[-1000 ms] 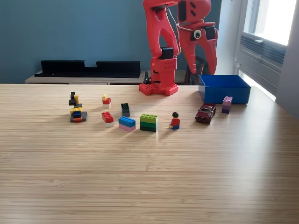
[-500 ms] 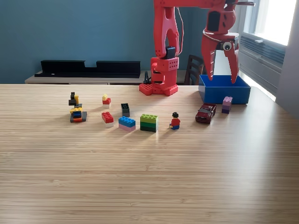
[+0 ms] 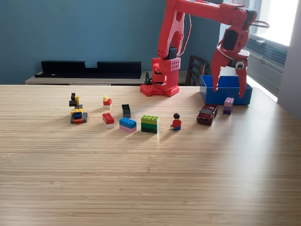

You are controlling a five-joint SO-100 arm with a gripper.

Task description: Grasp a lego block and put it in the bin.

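Teal wall and a bright window back a pale wooden desk (image 3: 150,179). At the far right of the exterior view, the red arm's end effector (image 3: 230,92) hangs with its jaws spread wide and nothing between them, just above a purple block (image 3: 228,105) that stands a little in front of the blue bin (image 3: 214,94). Left of the block sits a dark red toy car (image 3: 207,114), then a small figure (image 3: 176,122), a green block (image 3: 150,123) and more bricks farther left.
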